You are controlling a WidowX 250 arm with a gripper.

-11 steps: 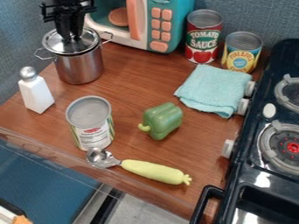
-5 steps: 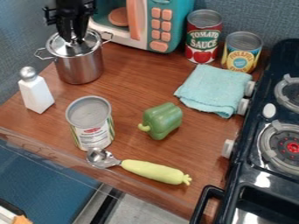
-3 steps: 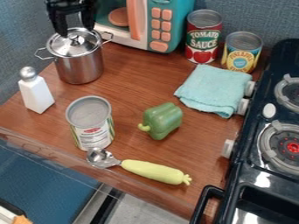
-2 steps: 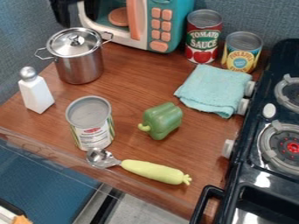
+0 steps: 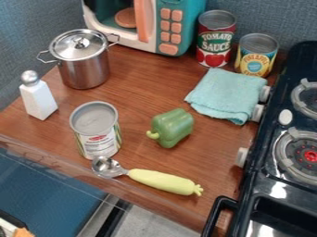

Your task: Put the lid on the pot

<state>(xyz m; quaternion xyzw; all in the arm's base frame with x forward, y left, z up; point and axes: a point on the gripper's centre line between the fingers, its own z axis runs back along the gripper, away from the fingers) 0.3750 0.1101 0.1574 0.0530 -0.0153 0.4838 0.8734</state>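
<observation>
From the camera view, I see a blue wall (image 5: 288,18) and a brown wood counter (image 5: 145,88). A toy microwave (image 5: 193,28) is at the back, and a black toy stove (image 5: 271,183) is on the right side. The shiny pot (image 5: 85,73) stands upright on the counter, near the microwave. The lid (image 5: 65,49) is on top of the pot. It looks flat and goes all the way around the rim, with its little knob (image 5: 80,43) pointing up. The pot has 2 wire handles, 1 on each side. A white bottle (image 5: 39,99) stands just beside the pot. In front there is 1 big can (image 5: 99,141), a green pepper (image 5: 173,127) and a scoop (image 5: 161,180). Also, 2 more cans stand behind a blue cloth (image 5: 226,95).

I can't tell if the gripper is open or closed. I think the job is at its last step, and it looks done. The next move should just be to stay away from the lid. A bump could make it slide.
</observation>
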